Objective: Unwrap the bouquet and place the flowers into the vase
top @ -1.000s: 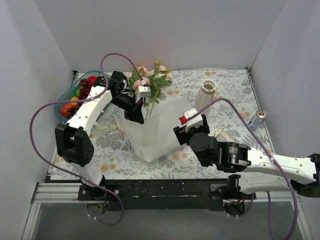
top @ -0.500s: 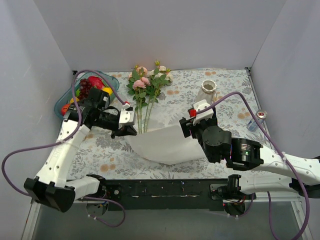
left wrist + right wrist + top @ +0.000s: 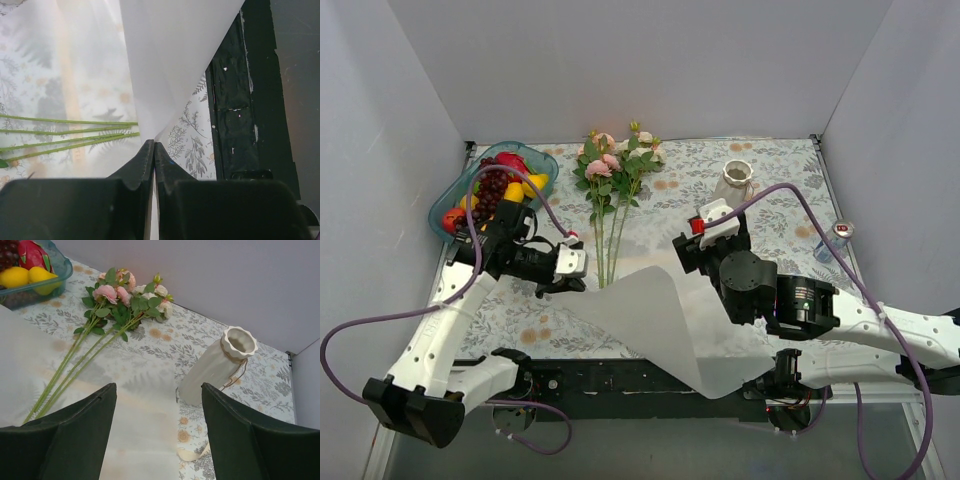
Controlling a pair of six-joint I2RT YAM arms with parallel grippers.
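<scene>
Floral tablecloth [image 3: 790, 215], flowers [image 3: 610, 175] lying bare, left end effector [image 3: 154, 146] pinching white paper [image 3: 170, 65]

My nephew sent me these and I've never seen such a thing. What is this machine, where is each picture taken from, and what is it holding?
One robot: a left arm and a right arm, bolted to the near edge of a table with a flowered cloth. The wide picture looks down from above and behind them. The other two come from a camera on each wrist; the dark shapes are that arm's own fingers. On the cloth lie long-stemmed roses, a white vase, a tray of fruit and a small can. The left gripper is pinched shut on an edge of the white wrapping paper. The right gripper is wide open, holding nothing.
</scene>
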